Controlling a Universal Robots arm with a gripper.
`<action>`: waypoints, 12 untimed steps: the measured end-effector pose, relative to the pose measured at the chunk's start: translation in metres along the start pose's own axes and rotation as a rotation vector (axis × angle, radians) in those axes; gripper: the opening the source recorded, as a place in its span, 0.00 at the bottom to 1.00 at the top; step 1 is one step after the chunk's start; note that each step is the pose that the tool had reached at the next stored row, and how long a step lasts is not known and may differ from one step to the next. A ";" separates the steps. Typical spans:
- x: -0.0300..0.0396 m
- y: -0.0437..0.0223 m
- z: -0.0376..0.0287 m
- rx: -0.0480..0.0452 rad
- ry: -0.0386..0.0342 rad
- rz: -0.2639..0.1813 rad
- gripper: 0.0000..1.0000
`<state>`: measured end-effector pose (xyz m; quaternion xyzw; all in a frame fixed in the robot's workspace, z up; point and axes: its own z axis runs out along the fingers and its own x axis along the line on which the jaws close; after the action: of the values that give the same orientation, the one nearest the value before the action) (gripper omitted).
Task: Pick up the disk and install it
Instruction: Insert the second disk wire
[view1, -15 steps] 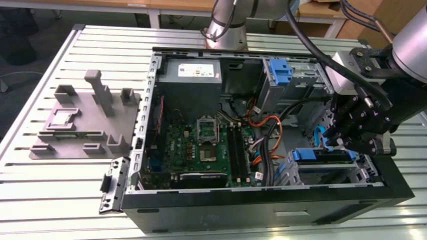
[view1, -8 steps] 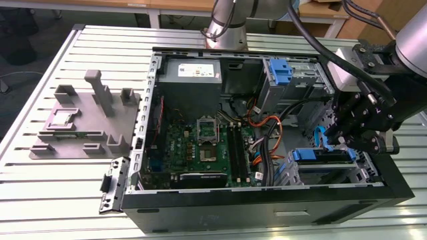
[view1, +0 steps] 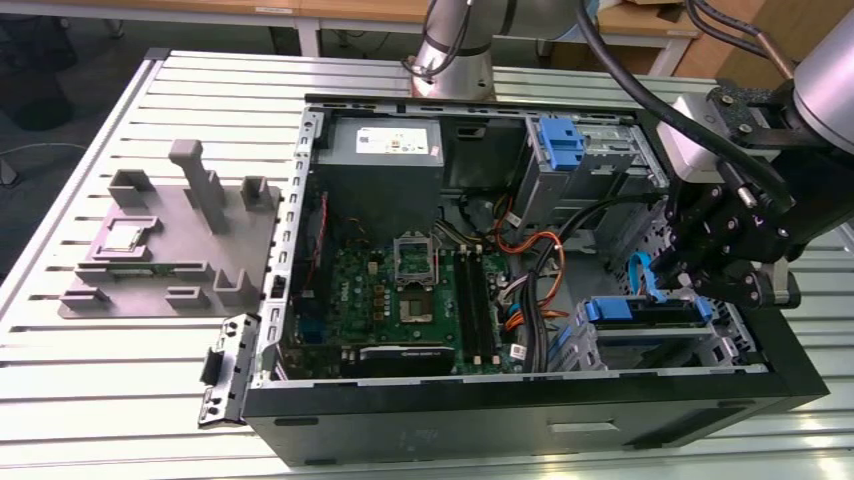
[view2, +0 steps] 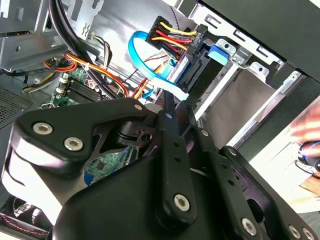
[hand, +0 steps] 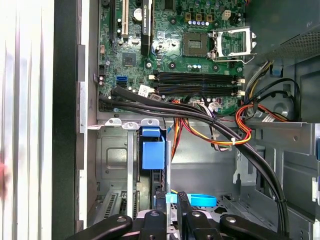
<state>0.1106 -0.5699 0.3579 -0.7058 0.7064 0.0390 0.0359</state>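
Note:
The disk (view1: 643, 311), in its blue carrier, sits in the lower drive bay at the front corner of the open computer case (view1: 534, 405), on the exterior view's right. In the first wrist view the disk (hand: 152, 152) stands edge-on in the bay slot. In the second wrist view the disk (view2: 194, 62) has a yellow, red and black power plug on its end. My gripper (view1: 694, 285) hangs just above the bay with its fingers close together. A light blue flat cable (hand: 195, 199) ends right at the gripper (hand: 171, 210). The gripper (view2: 167, 107) holds the end of this cable.
The motherboard (view1: 414, 290) lies in the case floor, with thick black cables (hand: 200, 117) and orange wires crossing toward the bays. A second blue-tabbed bay (view1: 567, 140) sits at the case's far side. A grey fixture plate (view1: 160, 240) lies on the slatted table on the exterior view's left.

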 end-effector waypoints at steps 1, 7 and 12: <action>0.0000 0.0000 0.0000 0.0000 0.0000 0.000 0.24; -0.0002 -0.0002 0.0001 0.0002 -0.0002 0.000 0.24; -0.0006 -0.0067 0.0000 -0.0071 0.0000 0.001 0.24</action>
<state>0.1172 -0.5693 0.3579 -0.7057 0.7065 0.0415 0.0333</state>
